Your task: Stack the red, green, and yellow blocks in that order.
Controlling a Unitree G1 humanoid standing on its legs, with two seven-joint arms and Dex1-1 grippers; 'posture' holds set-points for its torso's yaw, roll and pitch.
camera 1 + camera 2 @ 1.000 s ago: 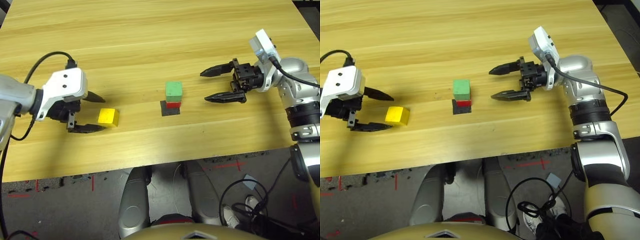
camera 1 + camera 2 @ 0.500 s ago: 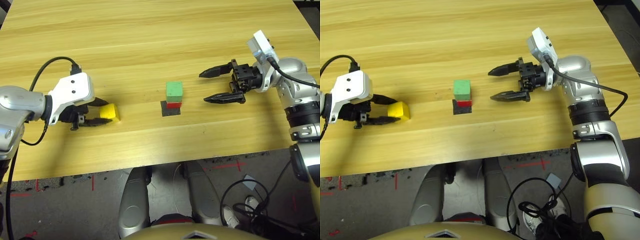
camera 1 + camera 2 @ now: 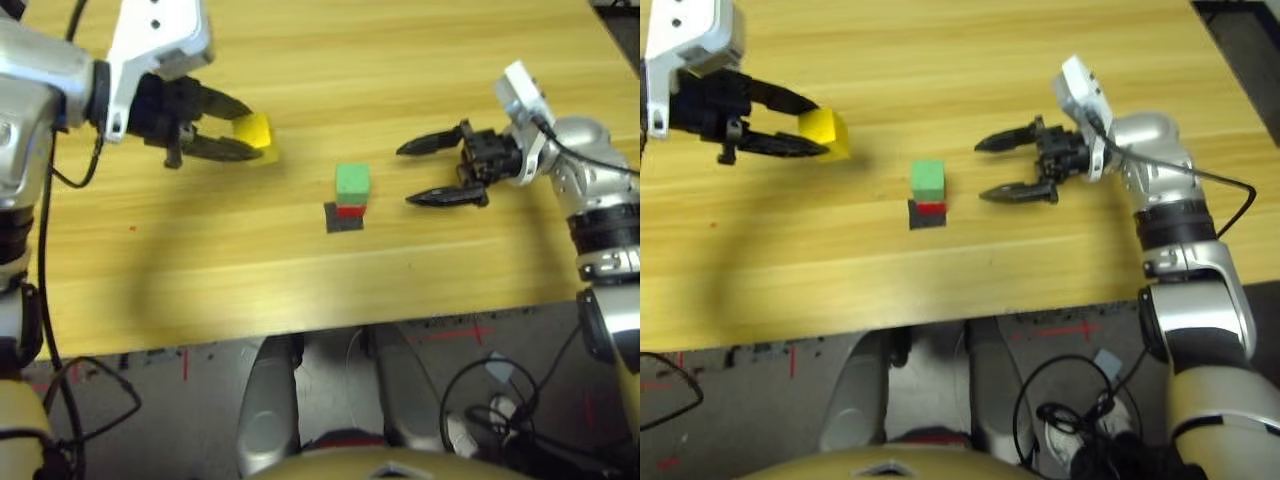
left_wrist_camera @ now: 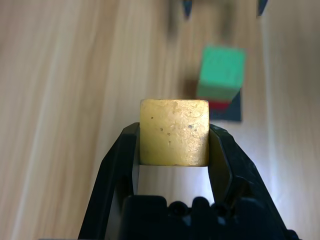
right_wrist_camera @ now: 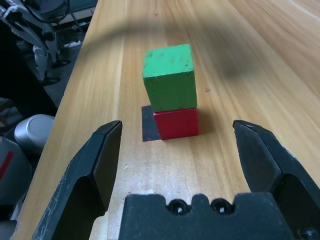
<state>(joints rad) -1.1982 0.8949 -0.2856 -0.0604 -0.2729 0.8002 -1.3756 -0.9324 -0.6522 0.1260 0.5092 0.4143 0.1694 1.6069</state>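
**Yellow block lifted, two-block stack waiting**

While the green block [image 3: 352, 180] sat on the red block [image 3: 347, 210] over the black patch [image 3: 342, 221], the left hand [image 3: 243, 139] had closed on the yellow block [image 3: 255, 130] and carried it up off the surface [image 3: 300, 290]. Half a second earlier that block had been resting on the wood, well to the left of the stack, with the fingers just closing around it; now it hung pinched between the two black fingers, its flat sides against their inner faces, as the left wrist view showed. It was above the surface, to the left of the stack and somewhat beyond it, not yet over it.

The right hand [image 3: 420, 172] stayed where it had been, just to the right of the stack, its fingers spread wide and holding nothing, with the stack standing apart from both fingertips in the right wrist view.

With red and green already in order, only the yellow block remained to be placed. The lift meant the last step was under way: the block likely needed carrying rightward over the green one, then lowering squarely so the stack was not nudged.
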